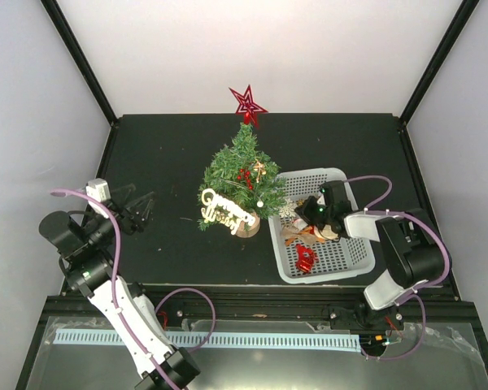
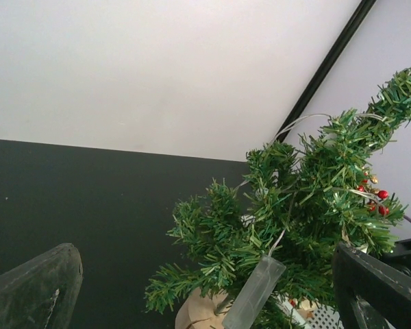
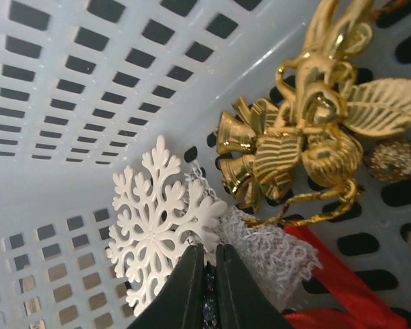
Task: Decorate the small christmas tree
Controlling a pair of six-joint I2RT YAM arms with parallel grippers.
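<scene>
The small christmas tree (image 1: 240, 179) stands mid-table on a wooden disc, with a red star (image 1: 248, 101) on top, red berries and a gold script sign (image 1: 224, 207) hung low. My right gripper (image 1: 307, 213) reaches into the white basket (image 1: 325, 175). In the right wrist view this gripper (image 3: 209, 257) is shut on one arm of a white snowflake (image 3: 154, 219). My left gripper (image 1: 138, 210) hangs open left of the tree; in the left wrist view its gap (image 2: 209, 295) faces the tree (image 2: 294, 219), holding nothing.
Beside the snowflake in the basket lie a gold bells ornament (image 3: 294, 144), white mesh ribbon (image 3: 267, 253) and a red ribbon (image 3: 329, 274). A red ornament (image 1: 306, 260) sits near the basket's front. A translucent box (image 2: 255, 291) dangles on a wire from the tree's lower branches.
</scene>
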